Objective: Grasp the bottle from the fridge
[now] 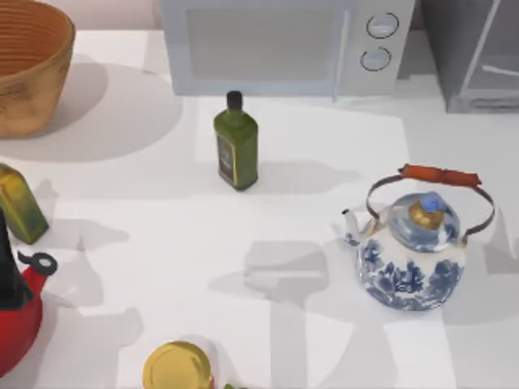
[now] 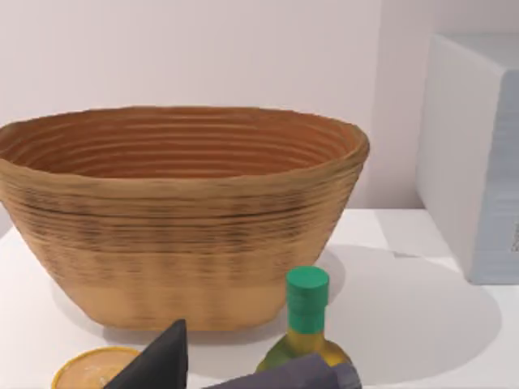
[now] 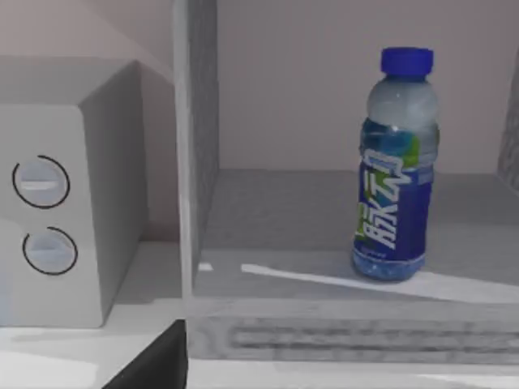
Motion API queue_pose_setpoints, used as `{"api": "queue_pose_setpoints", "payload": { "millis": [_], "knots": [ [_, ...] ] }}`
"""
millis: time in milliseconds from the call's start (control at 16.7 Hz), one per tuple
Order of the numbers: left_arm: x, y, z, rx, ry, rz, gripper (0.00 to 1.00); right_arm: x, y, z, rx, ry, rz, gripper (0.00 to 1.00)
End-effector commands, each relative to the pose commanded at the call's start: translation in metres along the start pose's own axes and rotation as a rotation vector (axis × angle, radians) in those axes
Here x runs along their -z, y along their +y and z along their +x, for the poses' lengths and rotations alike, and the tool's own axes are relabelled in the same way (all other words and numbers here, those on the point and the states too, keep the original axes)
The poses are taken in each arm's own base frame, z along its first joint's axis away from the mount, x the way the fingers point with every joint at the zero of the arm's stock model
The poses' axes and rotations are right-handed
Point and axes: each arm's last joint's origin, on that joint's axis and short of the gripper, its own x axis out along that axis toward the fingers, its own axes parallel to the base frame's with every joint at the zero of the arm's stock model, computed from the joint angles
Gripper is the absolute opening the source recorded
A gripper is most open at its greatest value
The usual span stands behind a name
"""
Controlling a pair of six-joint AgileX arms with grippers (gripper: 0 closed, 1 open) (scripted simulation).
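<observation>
The bottle (image 3: 395, 170) is translucent with a bright blue cap and a blue label. It stands upright on the floor of the fridge (image 3: 324, 336), whose inside is open to the right wrist view. The fridge (image 1: 474, 57) sits at the table's back right corner in the top view. A dark part of my right gripper (image 3: 158, 365) shows low in its wrist view, short of the fridge's front ledge and well apart from the bottle. Far from the fridge, my left gripper (image 2: 227, 373) hangs in front of a woven basket.
A white microwave (image 1: 276, 44) with two dials stands beside the fridge. A dark green square bottle (image 1: 237, 144) and a blue-and-white kettle (image 1: 412, 247) stand mid-table. At the left are the basket (image 1: 28, 65), a yellow-green bottle (image 1: 20, 203), a red kettle (image 1: 16, 300) and a yellow-lidded jar (image 1: 177, 369).
</observation>
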Motion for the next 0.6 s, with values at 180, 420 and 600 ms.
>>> {"api": "queue_pose_setpoints", "payload": {
  "millis": [180,420,600],
  "knots": [
    [0.0,0.0,0.0,0.0,0.0,0.0,1.0,0.009,-0.015,0.022,0.0,0.031,0.007,1.0],
    [0.0,0.0,0.0,0.0,0.0,0.0,1.0,0.029,-0.039,0.044,-0.002,0.057,0.024,1.0],
    [0.0,0.0,0.0,0.0,0.0,0.0,1.0,0.045,-0.056,0.054,-0.003,0.05,0.028,1.0]
  ]
}}
